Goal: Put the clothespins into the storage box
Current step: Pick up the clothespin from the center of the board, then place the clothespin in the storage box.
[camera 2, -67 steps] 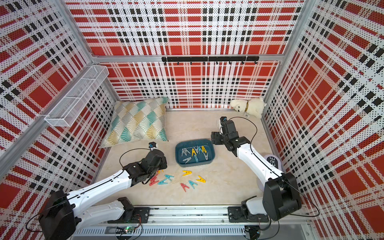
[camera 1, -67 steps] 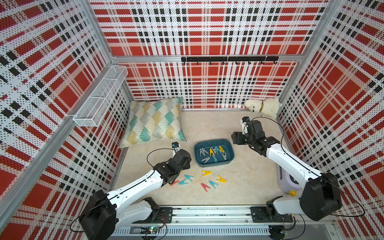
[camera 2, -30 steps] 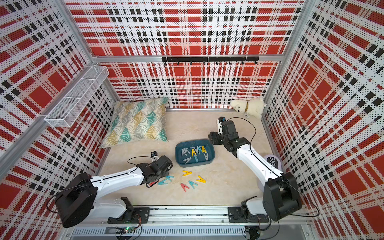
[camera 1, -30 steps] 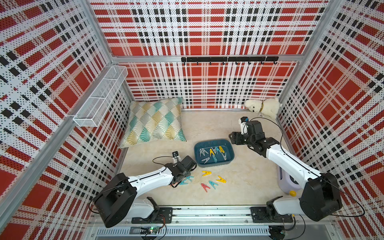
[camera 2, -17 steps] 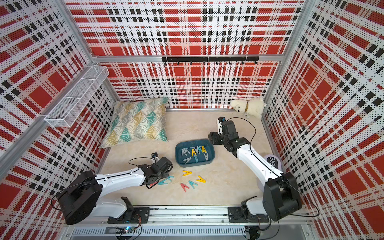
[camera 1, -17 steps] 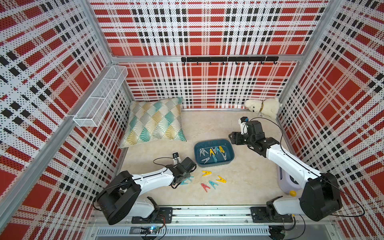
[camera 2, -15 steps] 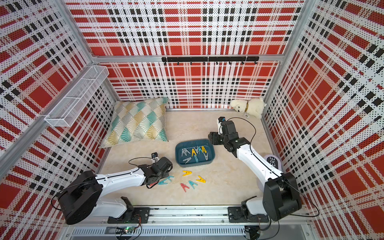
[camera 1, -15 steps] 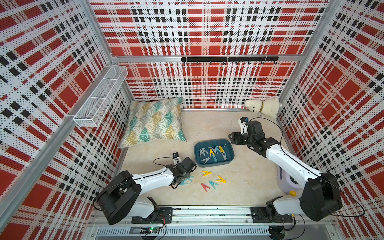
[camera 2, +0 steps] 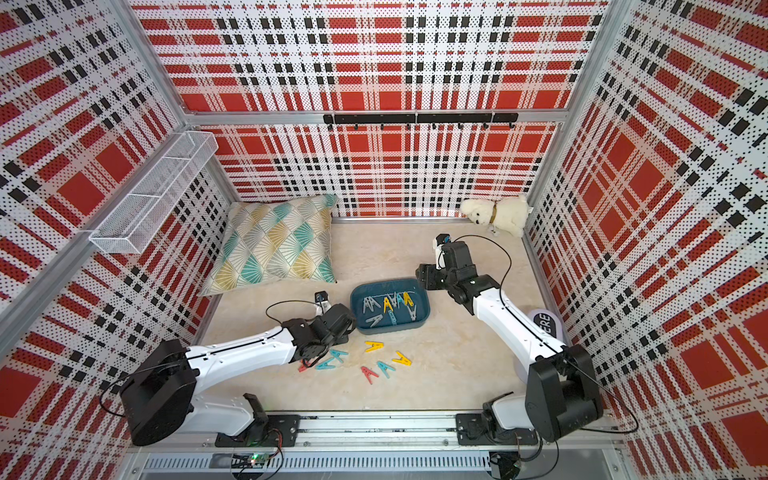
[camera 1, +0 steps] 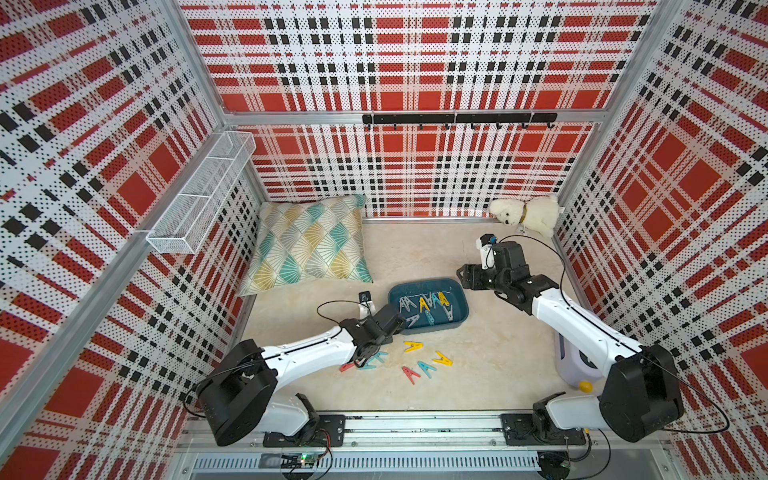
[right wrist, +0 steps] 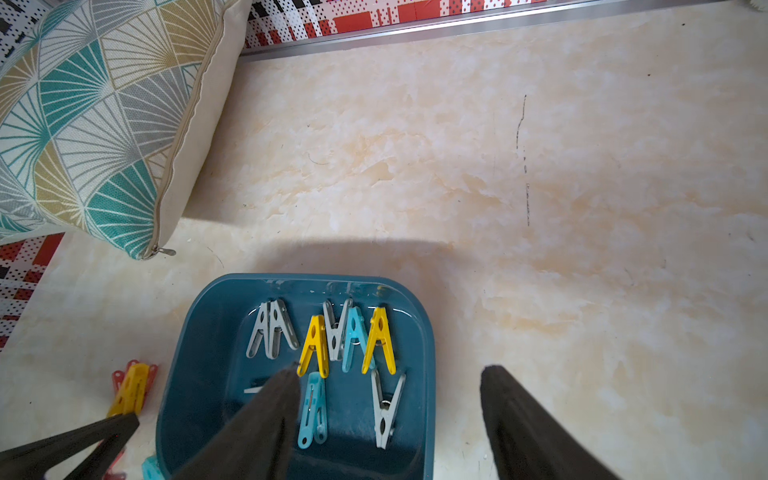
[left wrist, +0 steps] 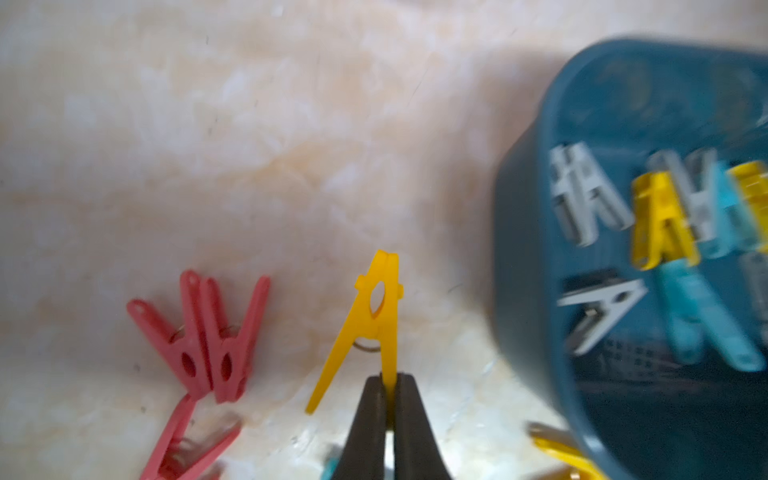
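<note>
My left arm [camera 1: 307,353] stretches low over the table [camera 1: 498,361], angled forward and inward, with its wrist bent downward. My left tool [left wrist: 386,380] is closed, its two dark fingers [left wrist: 368,419] pinching one leg of a yellow clothespin [left wrist: 376,316] whose nose points away from the wrist. My right arm [camera 1: 582,328] reaches farther toward the back and inward, wrist turned down, and my right tool [right wrist: 388,372] hangs above the table with its fingers [right wrist: 266,424] spread wide, gripping nothing.
</note>
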`<state>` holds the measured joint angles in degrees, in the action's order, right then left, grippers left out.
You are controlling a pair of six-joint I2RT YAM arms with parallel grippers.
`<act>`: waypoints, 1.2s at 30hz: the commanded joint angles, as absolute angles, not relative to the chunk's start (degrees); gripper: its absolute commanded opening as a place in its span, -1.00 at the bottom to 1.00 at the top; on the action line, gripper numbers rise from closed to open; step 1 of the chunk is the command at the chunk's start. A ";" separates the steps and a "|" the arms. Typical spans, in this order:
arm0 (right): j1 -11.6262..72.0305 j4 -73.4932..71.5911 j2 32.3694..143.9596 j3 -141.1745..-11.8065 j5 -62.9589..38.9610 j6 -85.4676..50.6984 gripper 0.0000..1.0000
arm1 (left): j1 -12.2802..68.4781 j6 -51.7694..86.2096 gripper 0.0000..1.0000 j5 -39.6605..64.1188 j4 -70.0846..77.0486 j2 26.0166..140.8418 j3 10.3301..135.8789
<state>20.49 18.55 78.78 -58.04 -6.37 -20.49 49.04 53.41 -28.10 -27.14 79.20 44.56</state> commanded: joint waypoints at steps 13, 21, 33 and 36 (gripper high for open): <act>19.89 18.67 77.97 -57.96 0.90 -20.65 0.57 | 51.86 38.12 -1.00 -24.82 -20.79 98.22 68.60; 19.34 19.86 77.86 -58.97 1.07 -20.37 0.57 | 48.10 36.44 -1.00 -20.73 -16.22 108.71 70.45; 19.34 19.72 78.71 -59.06 -0.18 -20.47 0.56 | 48.16 35.98 -1.00 -16.97 -14.59 115.23 75.08; 19.34 20.04 78.51 -59.15 -0.23 -20.30 0.56 | 48.00 36.64 -1.00 -17.91 -16.28 116.37 75.75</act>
<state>19.73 19.84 78.78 -58.11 0.03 -20.53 47.86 36.58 -17.93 -15.75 114.85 74.89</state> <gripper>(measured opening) 0.782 0.078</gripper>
